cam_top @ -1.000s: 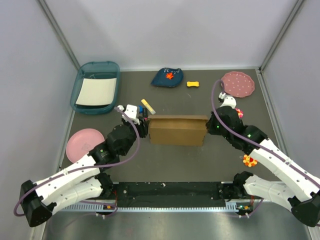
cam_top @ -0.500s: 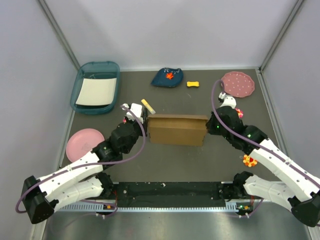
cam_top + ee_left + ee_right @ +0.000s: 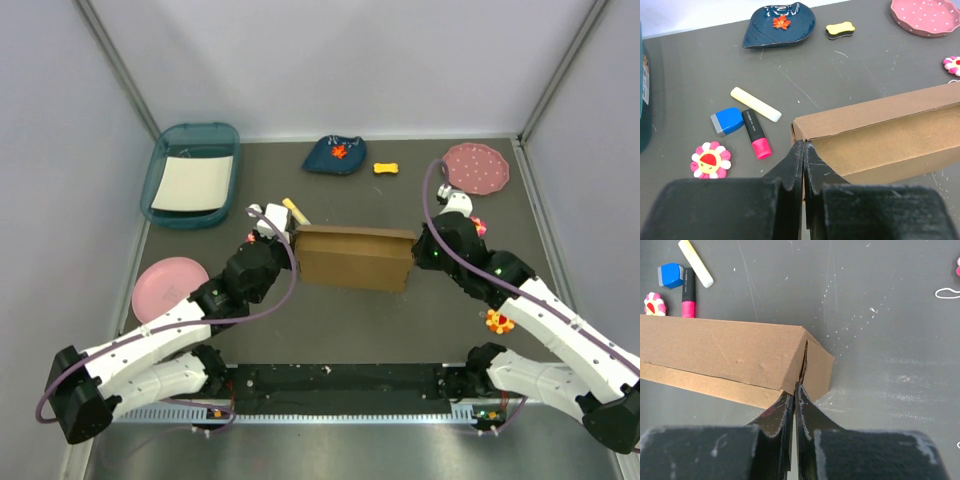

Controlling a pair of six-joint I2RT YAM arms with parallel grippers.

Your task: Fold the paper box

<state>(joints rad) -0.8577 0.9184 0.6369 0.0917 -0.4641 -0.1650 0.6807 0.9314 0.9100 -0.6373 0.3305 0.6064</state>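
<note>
The paper box (image 3: 355,262) is a long brown cardboard shape lying across the middle of the table, with its lid still partly open. My left gripper (image 3: 291,238) is shut, and its tips (image 3: 804,145) sit against the box's (image 3: 880,135) left end corner. I see no cardboard between the fingers. At the other end my right gripper (image 3: 416,250) is also shut. Its tips (image 3: 795,385) touch the seam between the lid and the end flap of the box (image 3: 715,347).
A teal tray (image 3: 190,175) stands at the back left and a pink plate (image 3: 165,285) at the left. A yellow stick (image 3: 756,104), blue eraser (image 3: 727,121), pink marker (image 3: 756,134) and flower toy (image 3: 710,160) lie by the box's left end. Dark blue dish (image 3: 335,155) and dotted pink plate (image 3: 476,168) sit at the back.
My left gripper has moved right to the box's left end and closed from partly open to shut. The right arm and the box have barely moved.
</note>
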